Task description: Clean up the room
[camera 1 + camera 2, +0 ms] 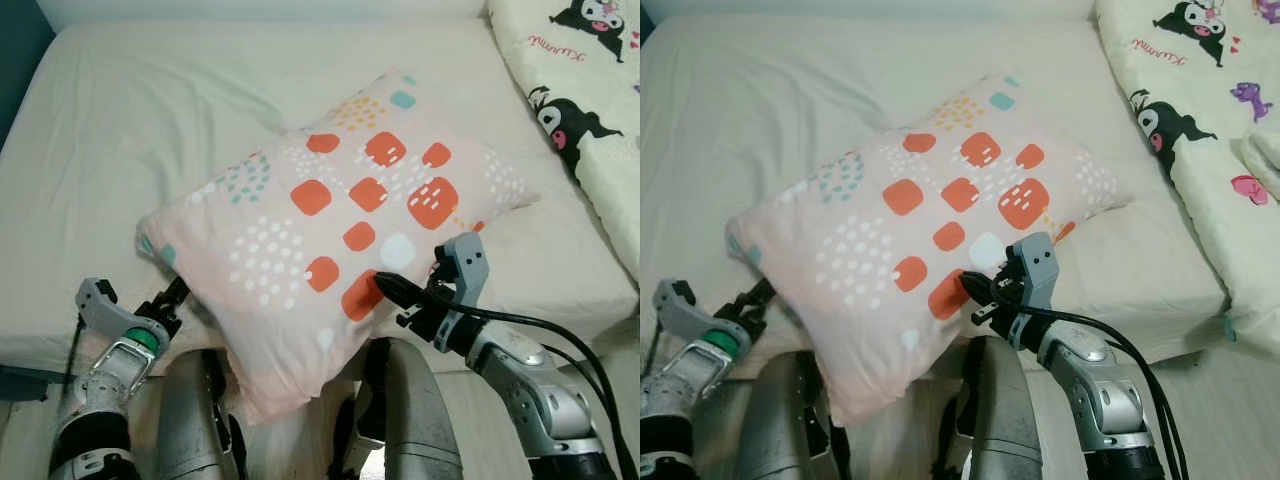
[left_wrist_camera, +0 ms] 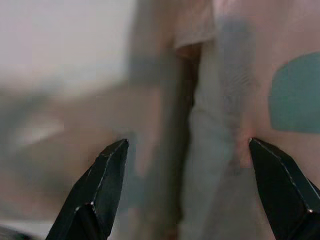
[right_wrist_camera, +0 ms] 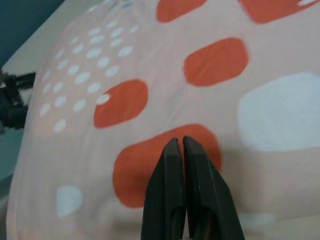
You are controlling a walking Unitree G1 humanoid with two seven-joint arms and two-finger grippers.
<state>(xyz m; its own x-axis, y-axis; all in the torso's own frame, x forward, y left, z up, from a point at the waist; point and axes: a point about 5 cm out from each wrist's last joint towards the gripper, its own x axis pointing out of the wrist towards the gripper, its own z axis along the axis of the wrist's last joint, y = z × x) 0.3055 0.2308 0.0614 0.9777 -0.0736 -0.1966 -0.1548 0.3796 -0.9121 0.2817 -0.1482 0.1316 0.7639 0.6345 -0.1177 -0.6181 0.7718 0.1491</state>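
Lower left of the head views: the left gripper (image 1: 172,300) sits at the near-left corner of the pillow (image 1: 330,215), and the left wrist view shows its two fingers (image 2: 102,187) spread wide apart, with pillow fabric bearing a teal patch just ahead of them. Lower centre-right: the right gripper (image 1: 385,284) points at the pillow's near edge; the right wrist view shows its fingertips (image 3: 178,145) pressed together, over an orange patch, with no fabric visibly pinched between them. The pillow, pale pink with orange squares, white dots and teal marks, lies diagonally at frame centre on the bed (image 1: 150,110), its near corner overhanging the mattress front edge above the robot's legs. Bare sheet lies open across the upper left and behind the pillow. At the upper right a cream blanket (image 1: 1200,110) with black cartoon figures carries small red script, too small to read reliably; it drapes over the bed's right edge
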